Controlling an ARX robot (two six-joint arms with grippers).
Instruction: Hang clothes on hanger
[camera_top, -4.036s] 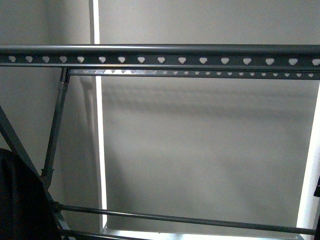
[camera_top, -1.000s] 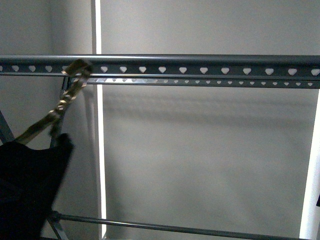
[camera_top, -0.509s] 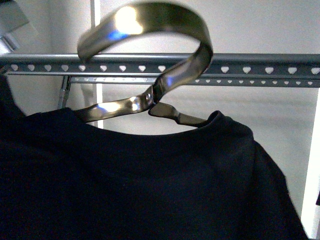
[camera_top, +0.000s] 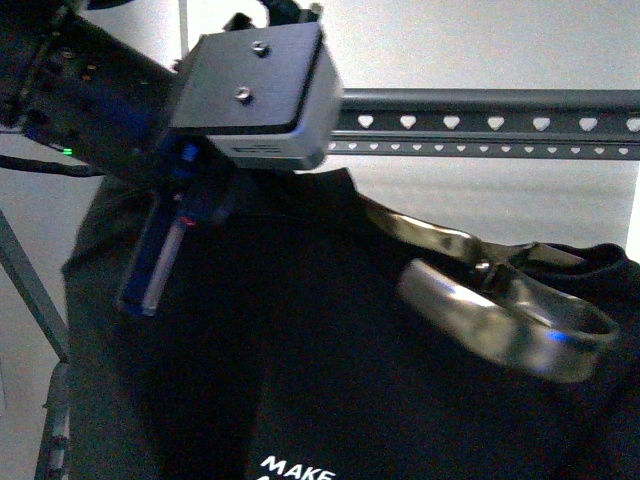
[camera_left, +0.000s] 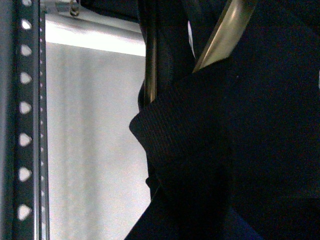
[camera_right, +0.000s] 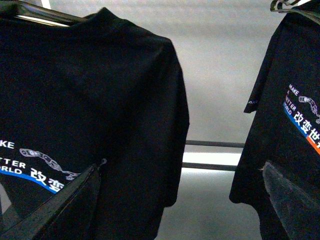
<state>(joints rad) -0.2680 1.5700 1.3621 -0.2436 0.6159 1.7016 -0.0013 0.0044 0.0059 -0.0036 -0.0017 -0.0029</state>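
T-shirt (camera_top: 300, 400) fills the lower centre of the front view, below the rack rail (camera_top: 480, 110) at upper right. Its metal hook (camera_top: 510, 315) looks off the rail, so hanging isn't done. Can't tell my left pincer (camera_top: 165, 265) grip; my right pincer (camera_right: 181, 167) is spread, empty.

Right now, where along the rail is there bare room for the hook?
The rail is bare right of the left arm; its left stretch is hidden behind that arm and the T-shirt. In the right wrist view, a clear gap lies between two T-shirts.
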